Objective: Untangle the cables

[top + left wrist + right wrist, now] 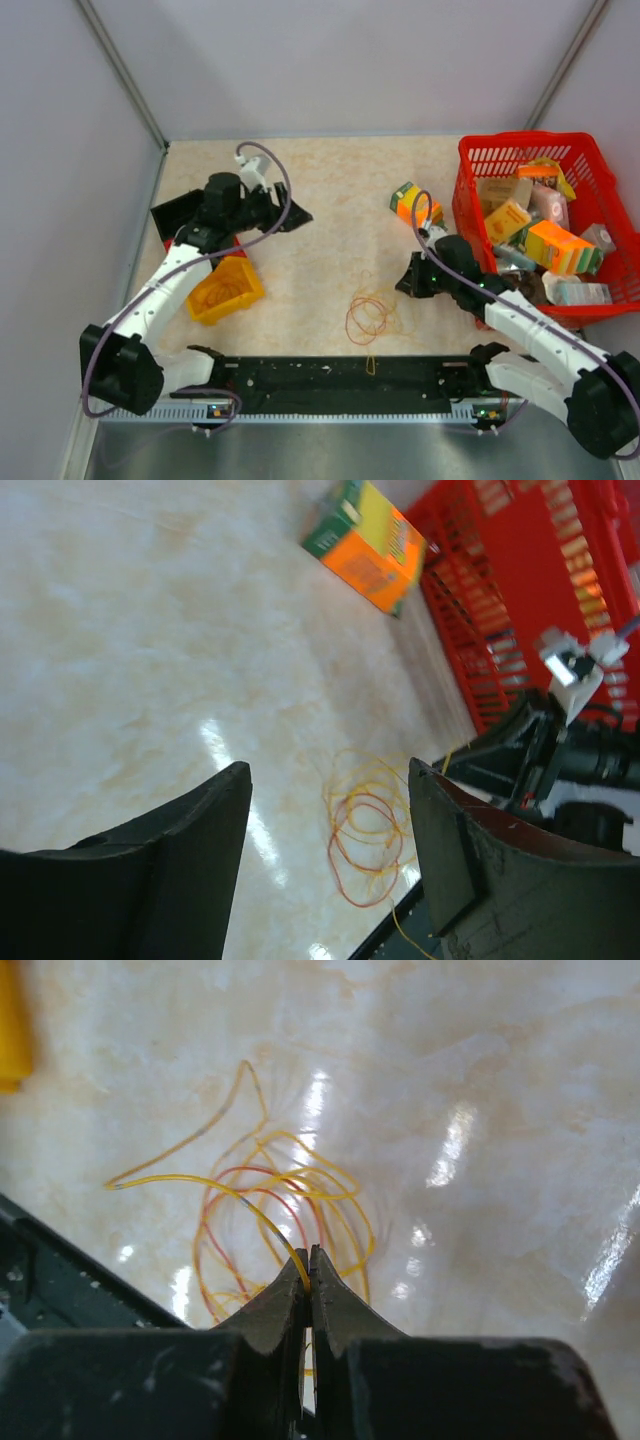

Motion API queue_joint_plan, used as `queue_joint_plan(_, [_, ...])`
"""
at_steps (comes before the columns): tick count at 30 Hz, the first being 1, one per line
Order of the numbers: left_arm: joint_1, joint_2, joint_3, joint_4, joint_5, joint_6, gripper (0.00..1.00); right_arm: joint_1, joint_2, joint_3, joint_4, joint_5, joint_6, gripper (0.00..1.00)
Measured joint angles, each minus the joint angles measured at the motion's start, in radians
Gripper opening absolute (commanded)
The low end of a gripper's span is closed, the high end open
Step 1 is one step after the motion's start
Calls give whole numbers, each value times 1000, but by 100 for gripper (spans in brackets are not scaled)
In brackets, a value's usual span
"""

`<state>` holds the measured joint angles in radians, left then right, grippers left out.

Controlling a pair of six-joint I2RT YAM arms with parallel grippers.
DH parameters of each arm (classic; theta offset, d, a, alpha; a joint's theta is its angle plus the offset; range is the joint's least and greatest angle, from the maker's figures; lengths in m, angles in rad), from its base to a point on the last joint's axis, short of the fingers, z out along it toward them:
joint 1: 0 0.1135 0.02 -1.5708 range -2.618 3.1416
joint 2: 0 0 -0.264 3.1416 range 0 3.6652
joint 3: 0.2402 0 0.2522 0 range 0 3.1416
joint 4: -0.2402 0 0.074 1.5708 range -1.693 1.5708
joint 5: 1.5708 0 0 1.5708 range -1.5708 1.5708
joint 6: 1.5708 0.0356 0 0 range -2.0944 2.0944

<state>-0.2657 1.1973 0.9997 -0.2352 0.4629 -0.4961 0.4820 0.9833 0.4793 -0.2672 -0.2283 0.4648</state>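
The cables (368, 318) lie as a small loose tangle of red, orange and yellow loops on the table, just behind the black rail. My right gripper (407, 281) is just right of the tangle. In the right wrist view it (308, 1258) is shut on one yellow cable (235, 1200) that arcs up from the loops (285, 1220). My left gripper (292, 214) is open and empty, well back and left of the tangle. In the left wrist view its jaws (330, 772) stand wide apart, with the loops (368, 830) seen between them in the distance.
A red basket (468, 190) full of packets stands at the right. An orange-and-green box (413, 203) lies beside it. A yellow bin (225, 290) sits at the left near the left arm. A black rail (340, 375) runs along the table's front edge.
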Motion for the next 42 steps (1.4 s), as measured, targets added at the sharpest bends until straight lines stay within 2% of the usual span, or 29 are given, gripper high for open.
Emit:
queue_joint_plan(4, [-150,36,-28,88,76,3,67,0,-69,114,-67,-48,24,0])
queue_joint_plan(7, [-219,31,-27,148,111,8,72,0,-67,305,-116,-83,31,0])
queue_joint_plan(11, [-234,-15,-21,204,151,1,78,0,-34,650,-158,-107,17,0])
queue_joint_plan(16, [-233,-108,27,242,192,-4,84,0,0,925,-153,-137,-3,0])
queue_joint_plan(20, [-233,-166,71,269,233,-18,86,0,45,1056,-142,-150,-1,0])
queue_joint_plan(23, [-234,-183,115,279,279,-30,87,0,91,1106,-124,-168,24,0])
queue_joint_plan(26, [-253,-177,186,258,288,-24,95,0,145,1133,-97,-197,72,0])
queue_joint_plan(31, [-357,-137,314,194,202,21,94,0,192,1130,-68,-246,149,0])
queue_joint_plan(35, [-473,-83,409,114,69,121,79,0,179,1102,-24,-268,195,0])
queue_joint_plan(38, [-554,-6,516,19,-71,217,60,0,170,1070,15,-287,230,0])
queue_joint_plan(39, [-579,19,546,-10,-126,246,59,0,170,1063,19,-293,238,0])
queue_joint_plan(40, [-602,41,569,-36,-182,274,59,0,170,1056,23,-297,245,0])
queue_joint_plan(42, [-636,67,590,-78,-290,313,78,0,170,1049,25,-300,254,0])
